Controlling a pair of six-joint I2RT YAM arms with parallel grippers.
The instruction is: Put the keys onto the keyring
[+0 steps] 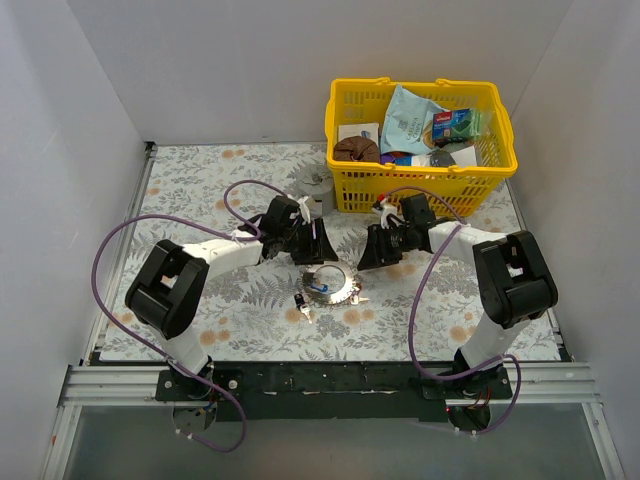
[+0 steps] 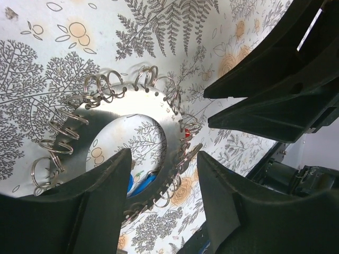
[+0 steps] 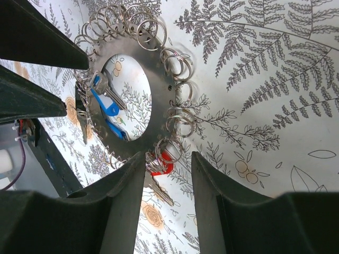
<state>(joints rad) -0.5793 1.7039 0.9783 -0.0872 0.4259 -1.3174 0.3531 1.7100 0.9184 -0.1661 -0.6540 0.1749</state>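
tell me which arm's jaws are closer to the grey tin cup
Left. The left arm has its jaws just in front of the grey tin cup; the right arm has its jaws farther off to the right, before the yellow basket.

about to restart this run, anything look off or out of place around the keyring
Nothing looks spilled or damaged. One red-headed key pokes out past the rim of the keyring onto the cloth, while the blue-headed keys lie inside its centre hole. A dark-headed key also lies outside the rim.

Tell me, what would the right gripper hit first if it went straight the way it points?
Most likely the keyring, at its near edge by the red key tag; depth is unclear.
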